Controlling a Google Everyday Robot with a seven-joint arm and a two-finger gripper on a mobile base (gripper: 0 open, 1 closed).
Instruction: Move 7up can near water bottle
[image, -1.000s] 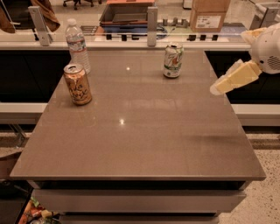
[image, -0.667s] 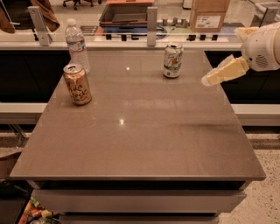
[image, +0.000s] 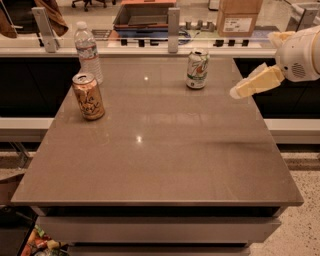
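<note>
1. The gripper hung above the right edge of the bench, toward the far right corner. Its pale yellow tip pointed inward and down toward the bench top, and the rounded white wrist sat behind it, outside the right edge.
2. The 7up can stood upright near the far edge, somewhat to the right of that edge's middle. It was near the gripper's tip but apart from it, on the side toward the left edge and a little closer to the far edge, with bare bench top between them.
3. The gripper was released, its jaws wide open. It touched neither the can nor the bench top.
4. The water bottle stood upright at the far edge near the far left corner, well apart from the 7up can.
5. An orange-copper can stood upright just in front of the bottle, nearer the left edge than the middle, and far across the bench from the gripper.
</note>
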